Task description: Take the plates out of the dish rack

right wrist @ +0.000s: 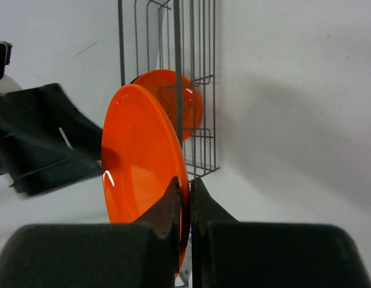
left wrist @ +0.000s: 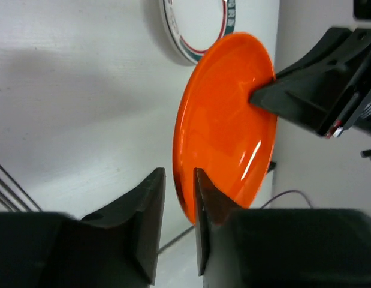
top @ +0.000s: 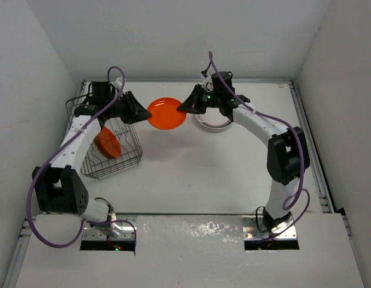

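You have the orange plate (top: pixel 167 113) held over the surface (top: pixel 191 174) between the two arms, just to the right of the dish rack (top: pixel 116 170). From above it shows as a nearly full disc. Your right fingers (top: pixel 183 109) are closed on it. In the right wrist view the two tips pinch the near rim between them, one on each face, and the rest of the plate reaches away beyond the tips. Your left fingers (top: pixel 147 113) sit at the opposite rim, parted by a narrow gap. In the left wrist view the plate's rim comes down into that gap. It lies close against one finger (left wrist: pixel 203 198) and apart from the other (left wrist: pixel 152 198), with pale surface showing between rim and finger. So the left side is loose around the rim and not clamped on it. The same view shows the dark tip of the right fingers meeting the far edge of the plate. Past that edge a white plate (left wrist: pixel 194 24) with dark rings near its rim lies on the surface. From above it is just beneath your right fingers and partly hidden by them. A second orange plate (top: pixel 107 144) leans inside the dish rack under your left arm, and the right wrist view shows it behind the wire grid.
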Tool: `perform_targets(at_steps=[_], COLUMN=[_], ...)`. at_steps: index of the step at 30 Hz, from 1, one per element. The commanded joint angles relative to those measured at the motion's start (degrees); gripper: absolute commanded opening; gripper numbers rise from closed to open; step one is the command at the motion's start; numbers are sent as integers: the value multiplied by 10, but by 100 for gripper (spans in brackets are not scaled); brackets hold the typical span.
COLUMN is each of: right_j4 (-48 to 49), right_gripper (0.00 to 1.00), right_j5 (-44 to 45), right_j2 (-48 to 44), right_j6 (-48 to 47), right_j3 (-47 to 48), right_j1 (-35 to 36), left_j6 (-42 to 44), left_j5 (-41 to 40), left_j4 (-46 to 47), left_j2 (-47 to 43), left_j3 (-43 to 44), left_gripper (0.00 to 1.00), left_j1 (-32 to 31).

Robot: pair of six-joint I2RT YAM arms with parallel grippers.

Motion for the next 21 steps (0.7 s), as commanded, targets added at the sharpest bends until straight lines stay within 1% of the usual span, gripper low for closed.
perform_targets(at_steps=[1,2,3,4,5,6,7,8,11,14,19,21], right_j4=[10,-7,-31,-40,-49,-58,-61,-60,-60,-61,-96,-110], right_gripper=[0,0,0,0,0,0,0,0,0,2,4,9], right_j5=[33,33,63,75,93,101,107,119,130,139,164,171], right_j2=[-21,-25,-29,-32,-32,-30,-25,-21,3,23,48,47], right_j6=[-15,-21,-25,-26,-28,-33,-45,-52,-81,-108,-168,-182], right_j3=[-2,-6,-14,-22,-38,-47,-63,-70,-84,-93,-95,-105], right_j1=[2,1,-2,-4,-6,-7,-7,-6,-13,-20,-27,-31], left_j6=[10,25,46,54,57,56,55,52,54,56,73,91], left_j5=[-31,-78,-125,-235,-298,-413,-459,-534,-624,-666,-676,-668], left_j4=[-39,-39,-107,-140,-196,-220,-240,-267,-304,-331,-318,-312], left_j2=[-8,-3,-1,0,0,-3,-12,-19,-43,-55,-84,-87], left_j3=[21,38,70,85,111,122,130,138,145,134,90,77], left_gripper=[63,80,93,100,100,100,100,100,100,100,98,96], left_j1=[-4,-4,-4,-4,-4,-3,-4,-3,-2,0,17,20])
